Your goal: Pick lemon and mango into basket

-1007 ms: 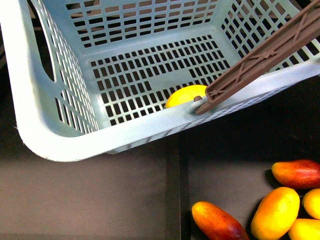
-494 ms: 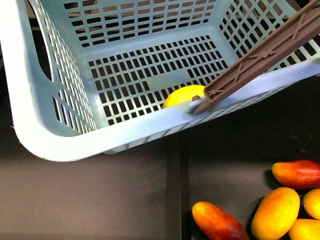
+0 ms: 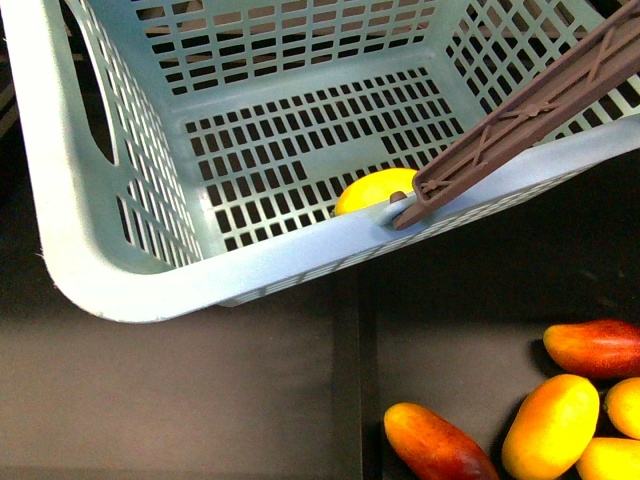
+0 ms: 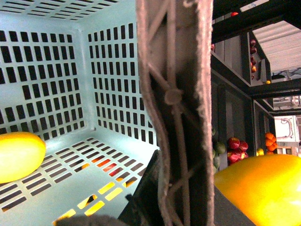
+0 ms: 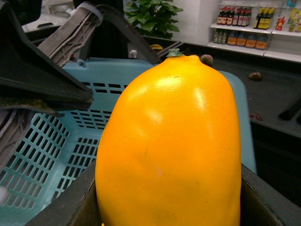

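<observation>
The light teal basket [image 3: 90, 250] hangs tilted at the top of the front view, its brown handle [image 3: 520, 110] crossing its right side. The yellow lemon [image 3: 372, 190] lies on the basket floor against the near wall; it also shows in the left wrist view [image 4: 19, 155]. My left gripper [image 4: 175, 207] is shut on the basket handle [image 4: 176, 94]. My right gripper [image 5: 169, 207] is shut on a large yellow-orange mango [image 5: 171, 146], held just outside the basket's rim [image 5: 113, 70]. That mango also shows in the left wrist view [image 4: 263, 193], beside the handle.
Several loose mangoes, red-orange [image 3: 435, 445] and yellow [image 3: 550, 425], lie on the dark table at the front right. A dark seam [image 3: 345, 380] runs down the table. Shelves with bottles [image 5: 244, 19] stand far behind.
The basket has shifted slightly to the right in the front view; the lemon stays on its floor. The loose mangoes have not moved.
</observation>
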`<state>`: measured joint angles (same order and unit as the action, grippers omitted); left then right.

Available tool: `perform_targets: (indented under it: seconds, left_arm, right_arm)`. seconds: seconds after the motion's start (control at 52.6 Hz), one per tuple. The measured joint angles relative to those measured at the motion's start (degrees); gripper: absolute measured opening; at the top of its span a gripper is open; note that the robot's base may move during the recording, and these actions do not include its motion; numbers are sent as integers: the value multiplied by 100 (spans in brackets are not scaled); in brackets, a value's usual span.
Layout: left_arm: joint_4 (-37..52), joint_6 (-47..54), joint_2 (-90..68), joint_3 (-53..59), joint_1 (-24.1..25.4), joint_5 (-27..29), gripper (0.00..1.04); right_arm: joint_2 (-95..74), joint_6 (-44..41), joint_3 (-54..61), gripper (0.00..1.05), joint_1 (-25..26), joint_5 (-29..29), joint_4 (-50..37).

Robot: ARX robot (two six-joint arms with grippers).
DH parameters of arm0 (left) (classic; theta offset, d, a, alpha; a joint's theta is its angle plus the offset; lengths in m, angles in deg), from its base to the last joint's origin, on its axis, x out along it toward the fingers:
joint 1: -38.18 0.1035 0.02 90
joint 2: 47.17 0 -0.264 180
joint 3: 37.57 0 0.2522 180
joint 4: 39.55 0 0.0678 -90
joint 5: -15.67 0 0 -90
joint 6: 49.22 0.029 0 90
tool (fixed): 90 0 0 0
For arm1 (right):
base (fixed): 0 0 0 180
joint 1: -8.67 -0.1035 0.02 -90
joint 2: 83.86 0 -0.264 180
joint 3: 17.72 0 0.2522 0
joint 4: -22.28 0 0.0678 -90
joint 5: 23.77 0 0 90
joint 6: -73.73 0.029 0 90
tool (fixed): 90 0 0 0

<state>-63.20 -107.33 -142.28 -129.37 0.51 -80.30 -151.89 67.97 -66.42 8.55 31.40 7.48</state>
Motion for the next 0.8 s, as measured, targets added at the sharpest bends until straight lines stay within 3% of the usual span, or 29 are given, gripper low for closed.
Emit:
perform_targets:
  seconds: [0.209,0.437,0.684,0.798]
  left_arm:
    - [0,17,0,0,0,15,6]
    - [-2,240,-2,9,87,260,6]
    - [-4,273,-2,11,116,282,6]
    - [-4,162,-2,11,52,74,6]
  right_arm:
    - [-671,22,-42,59,-1056,1220,-352]
    - [-1158,101,-227,59,-1381,1878,-560]
    - [-1191,282,-243,97,-1353,2208,-577]
    - [-986,472,-186,96,-1056,2304,-564]
